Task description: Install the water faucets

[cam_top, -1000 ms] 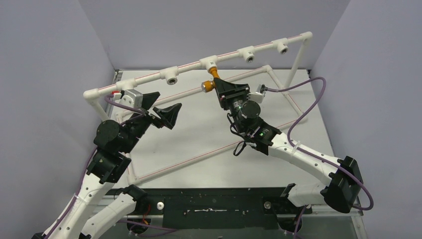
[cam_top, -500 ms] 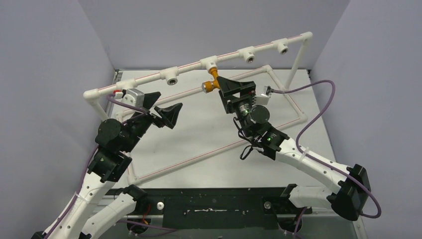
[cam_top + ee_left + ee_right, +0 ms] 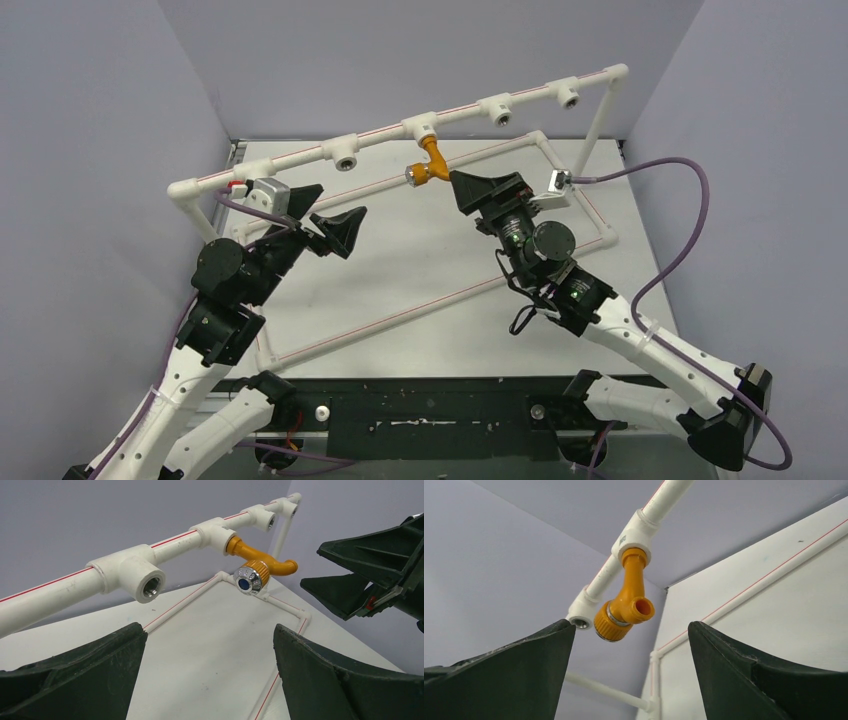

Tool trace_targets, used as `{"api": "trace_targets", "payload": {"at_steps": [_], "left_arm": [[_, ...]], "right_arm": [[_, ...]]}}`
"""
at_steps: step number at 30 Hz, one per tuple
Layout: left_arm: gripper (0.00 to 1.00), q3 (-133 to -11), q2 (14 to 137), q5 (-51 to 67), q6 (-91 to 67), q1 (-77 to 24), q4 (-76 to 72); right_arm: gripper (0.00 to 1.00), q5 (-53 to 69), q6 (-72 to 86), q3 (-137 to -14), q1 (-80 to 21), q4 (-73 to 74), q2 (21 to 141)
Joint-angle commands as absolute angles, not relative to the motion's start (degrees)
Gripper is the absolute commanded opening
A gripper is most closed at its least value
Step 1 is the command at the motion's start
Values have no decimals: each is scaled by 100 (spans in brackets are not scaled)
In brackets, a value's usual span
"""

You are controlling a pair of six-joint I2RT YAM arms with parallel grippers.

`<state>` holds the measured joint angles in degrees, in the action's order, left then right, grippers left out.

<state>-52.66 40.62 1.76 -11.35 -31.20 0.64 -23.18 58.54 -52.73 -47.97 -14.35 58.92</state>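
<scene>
Faucet [image 3: 428, 163] hangs off the middle tee [image 3: 420, 127] of the raised pipe [image 3: 290, 165], stem in the socket, body angled down over the worktop [image 3: 400, 290]. Nothing else supports it, so it looks seated. Right hand [image 3: 465, 186] sits just beside it, jaws apart, nothing between them, no contact. It is lined up on the spout, placed for a fresh grip or a clean exit. Left hand [image 3: 322, 215] has jaws wide apart, empty, parked near the left tee [image 3: 345, 157], likely waiting. 3 tees show bare sockets. How deep the thread sits: cannot tell. No spare faucets in view. From above, the right hand's lower finger is hidden by the upper one.
</scene>
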Motion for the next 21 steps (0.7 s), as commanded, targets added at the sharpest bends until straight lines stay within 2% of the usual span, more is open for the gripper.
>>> {"api": "trace_targets", "payload": {"at_steps": [1, 9, 14, 21], "left_arm": [[97, -5473, 4031, 147, -1085, -3135, -88], [98, -5474, 4017, 149, -1089, -3142, -88], [97, -5468, 4017, 158, -1090, -3146, -88], [97, -5476, 4044, 153, -1090, -3146, -79]], "right_arm": [[86, -2367, 4452, -5657, -4764, -1067, 5698], [86, -1527, 1319, -5914, -4757, -1182, 5629], [89, -833, -668, -6342, -4759, -691, 5790], [91, 127, -3825, -6336, -4791, -141, 5703]]}}
